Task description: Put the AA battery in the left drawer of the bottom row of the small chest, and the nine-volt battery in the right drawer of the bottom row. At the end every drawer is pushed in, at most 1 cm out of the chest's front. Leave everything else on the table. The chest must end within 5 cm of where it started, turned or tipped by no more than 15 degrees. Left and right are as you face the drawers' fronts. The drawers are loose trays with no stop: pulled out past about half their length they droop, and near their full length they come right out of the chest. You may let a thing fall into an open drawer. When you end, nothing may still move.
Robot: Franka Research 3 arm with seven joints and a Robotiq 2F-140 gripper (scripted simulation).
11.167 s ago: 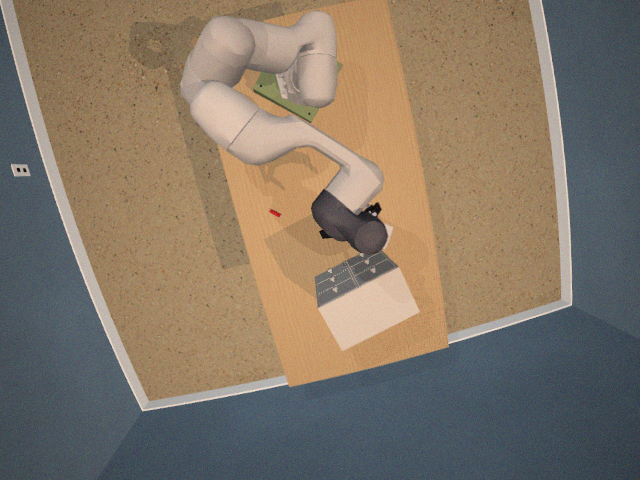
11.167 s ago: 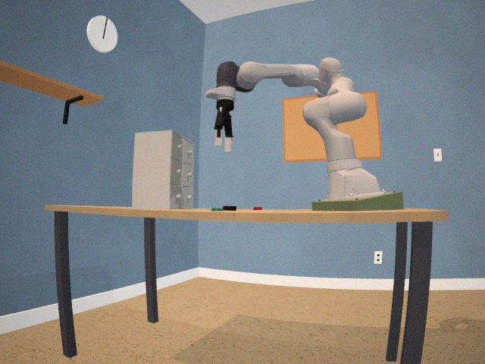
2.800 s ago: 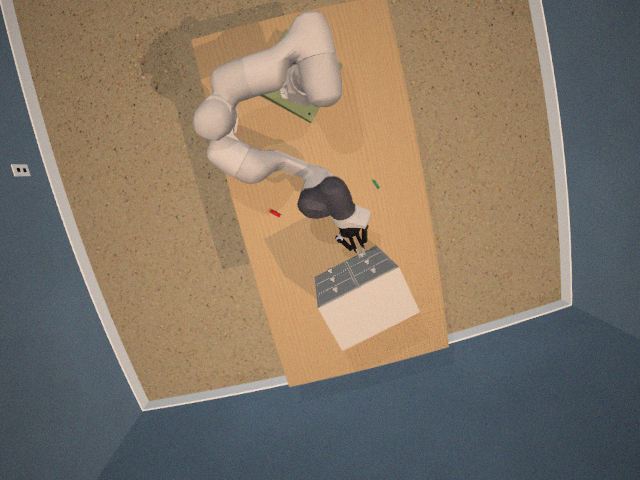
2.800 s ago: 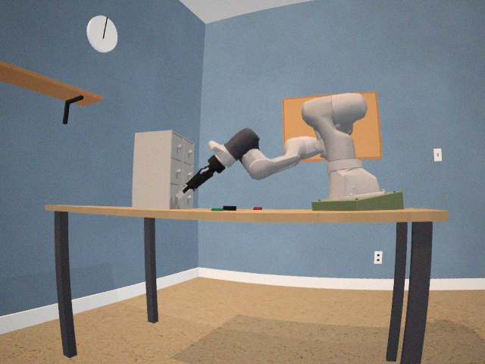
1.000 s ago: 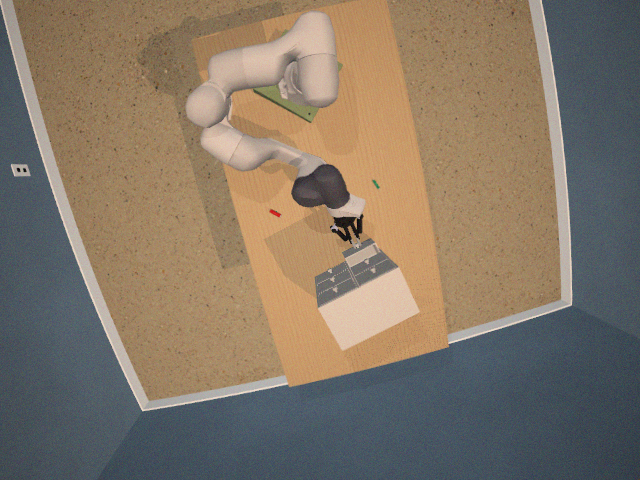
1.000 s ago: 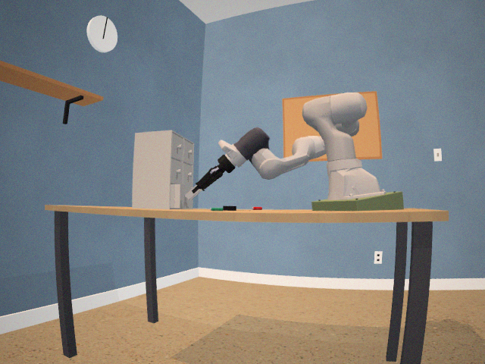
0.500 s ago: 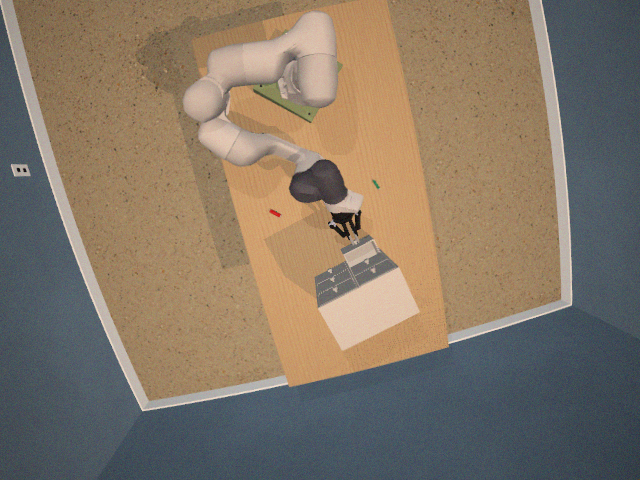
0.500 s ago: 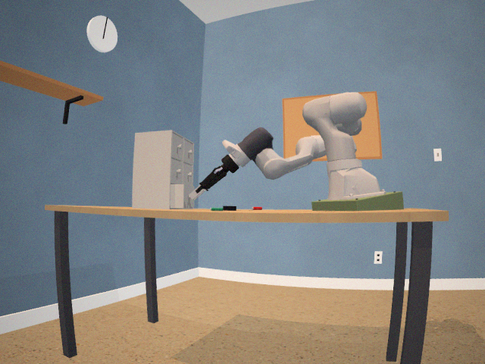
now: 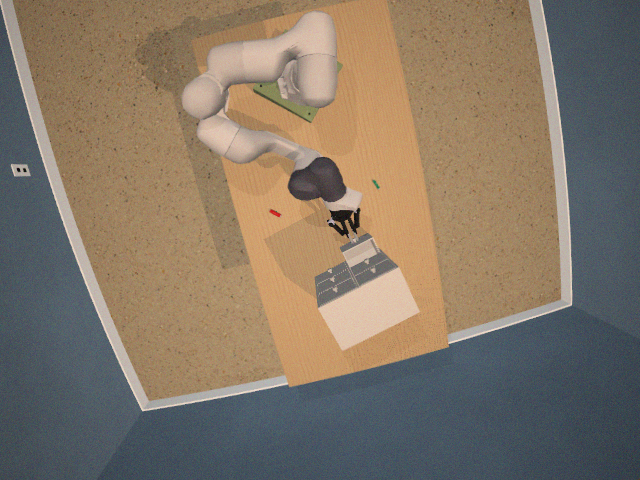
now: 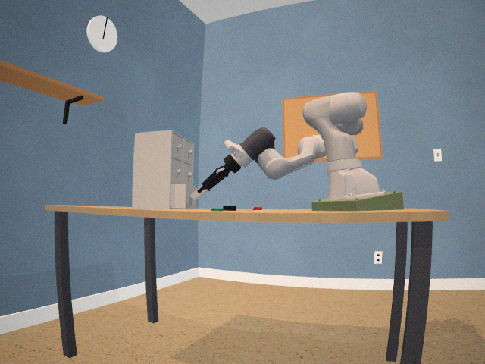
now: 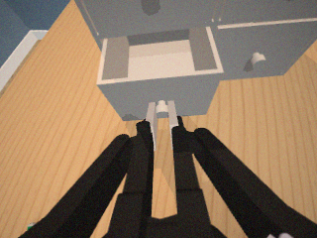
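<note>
"Where is the tool [image 9: 353,238] [image 10: 194,194] [image 11: 161,111]?" asks the first.

"Low at the front of the small pale chest with grey drawer fronts [image 9: 368,310] [image 10: 151,168] [image 11: 267,40]," the second answers. "Its fingers are drawn narrow, closed on the small white knob [image 11: 161,105] of the left drawer in the bottom row [image 9: 360,252] [image 10: 178,196] [image 11: 158,94]. One pale pad stands on each side of the knob."

"And that drawer?"

"It stands out from the chest, in line with its opening. The wrist view looks down over its grey front to the pale floor inside. The bottom row's right drawer [image 11: 277,55] sits in place beside it, its own knob facing out."

"Where are the batteries?"

"Small things lie on the pale wooden worktop [image 9: 408,206] [image 10: 273,214] [image 11: 64,129], in front of the chest and apart from it: a green one [image 9: 375,183] [image 10: 216,208], a red one [image 9: 275,212] [image 10: 257,208] and a black block [image 10: 229,208]. The green and red ones lie well apart, on opposite sides of the tool from above. They are too small to tell which is the AA or the nine-volt. The black block shows only in the exterior view, next to the green one there."

"And the arm?"

"The white arm [image 9: 248,62] [image 10: 340,145] reaches from its green wedge base [image 9: 310,114] [image 10: 336,205], sloping the tool down to the knob."

Bottom drawer drawn out
The left bottom drawer [image 9: 359,251] [image 10: 178,196] [image 11: 159,94] now juts from the chest [image 9: 368,310] [image 10: 151,169] [image 11: 267,42], further than a moment ago, and the claw [image 9: 353,237] [image 10: 194,194] [image 11: 161,111] sits farther back with it.
</note>
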